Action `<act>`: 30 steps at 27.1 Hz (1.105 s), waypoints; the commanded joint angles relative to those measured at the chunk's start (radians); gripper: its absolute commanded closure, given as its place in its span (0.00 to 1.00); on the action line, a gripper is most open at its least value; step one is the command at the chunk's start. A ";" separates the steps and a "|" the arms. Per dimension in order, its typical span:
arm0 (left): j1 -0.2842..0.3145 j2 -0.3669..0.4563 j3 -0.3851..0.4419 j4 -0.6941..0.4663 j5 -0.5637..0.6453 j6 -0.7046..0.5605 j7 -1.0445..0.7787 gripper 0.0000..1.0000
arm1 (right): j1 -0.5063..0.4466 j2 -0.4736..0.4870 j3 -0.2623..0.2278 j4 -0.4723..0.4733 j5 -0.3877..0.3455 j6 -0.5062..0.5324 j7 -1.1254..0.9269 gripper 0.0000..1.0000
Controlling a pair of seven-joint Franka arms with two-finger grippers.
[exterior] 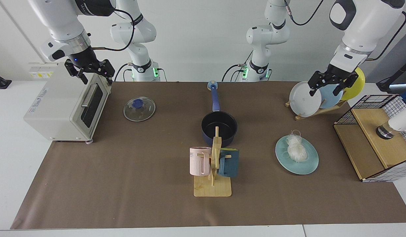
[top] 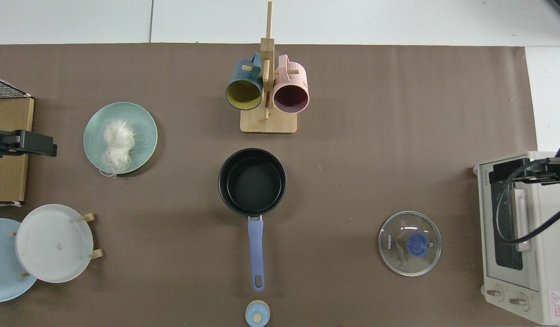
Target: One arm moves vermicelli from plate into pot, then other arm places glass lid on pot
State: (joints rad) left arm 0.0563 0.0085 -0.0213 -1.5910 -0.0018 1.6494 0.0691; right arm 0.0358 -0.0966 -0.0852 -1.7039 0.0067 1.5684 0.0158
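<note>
Vermicelli (exterior: pixel 296 148) sits on teal plate (exterior: pixel 311 164), below and nearest left gripper (exterior: pixel 333 86), open, empty; right gripper (exterior: pixel 89 73) waits open over toaster oven (exterior: pixel 58 108); pot (exterior: pixel 219 126) empty.

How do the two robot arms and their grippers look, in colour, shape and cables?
Both arms have glossy white rounded shells with dark grey joint bands. The bases carry green lights. Black cables loop along each arm. The left gripper and the right gripper are black with two fingers; a small blue light shows above the right one.
</note>
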 commanded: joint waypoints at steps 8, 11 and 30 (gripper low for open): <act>-0.019 -0.018 0.015 -0.010 -0.006 -0.014 -0.006 0.00 | -0.017 -0.017 0.007 -0.010 0.012 -0.016 0.000 0.00; -0.019 -0.018 0.017 -0.010 -0.004 -0.014 -0.006 0.00 | -0.016 -0.021 0.005 -0.005 0.001 -0.014 0.003 0.00; -0.019 -0.018 0.017 -0.010 -0.006 -0.016 -0.005 0.00 | 0.003 -0.052 0.013 -0.043 0.007 -0.014 -0.008 0.00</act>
State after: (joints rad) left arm 0.0562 0.0085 -0.0213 -1.5910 -0.0018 1.6494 0.0691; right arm 0.0361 -0.1192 -0.0764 -1.7049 0.0074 1.5679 0.0158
